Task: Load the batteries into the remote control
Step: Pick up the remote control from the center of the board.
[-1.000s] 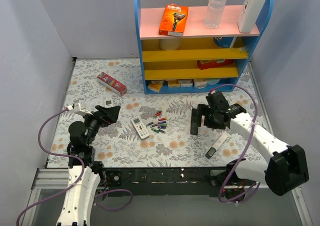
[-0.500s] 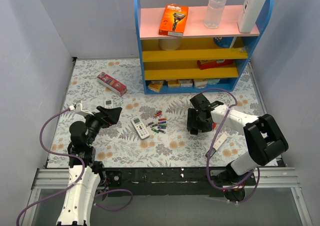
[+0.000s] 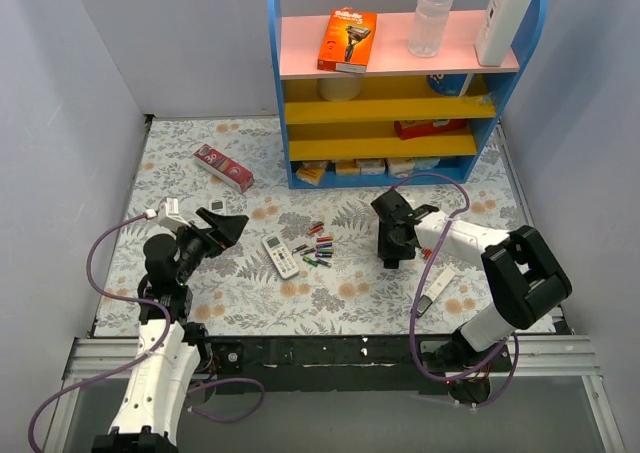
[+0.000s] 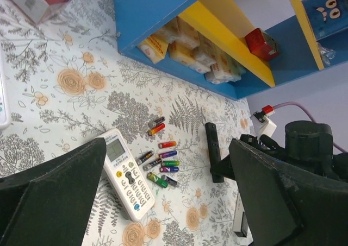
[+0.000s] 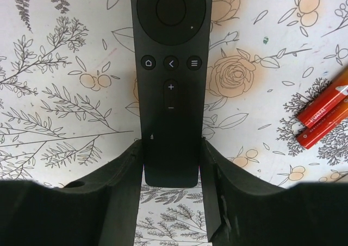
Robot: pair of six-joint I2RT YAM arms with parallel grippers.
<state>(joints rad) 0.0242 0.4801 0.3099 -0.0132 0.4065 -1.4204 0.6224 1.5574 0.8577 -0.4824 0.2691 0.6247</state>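
The black remote control [image 5: 171,67] lies face up on the flowered table [image 3: 350,298], right of centre. My right gripper [image 5: 171,148] is low over its near end, and both fingers press its long sides. From above, the right gripper [image 3: 392,235] hides most of the remote control [image 3: 390,261]. The batteries [image 3: 317,245], several small red, green, blue and black cells, lie loose between a white remote [image 3: 281,255] and the black one. Two red batteries [image 5: 323,118] lie off to the right of the black remote control. My left gripper [image 3: 225,223] hangs wide open above the table at the left, holding nothing.
A blue shelf unit [image 3: 400,83] with boxes and bottles stands at the back. A red box [image 3: 223,167] lies at the back left. A slim black-and-white remote [image 3: 435,291] lies near the front right. The left wrist view shows the batteries [image 4: 163,162] beside the white remote [image 4: 126,172].
My right gripper has swung left and down onto the black remote control, and its jaws have narrowed onto the remote's sides. The left arm has shifted slightly, still open.
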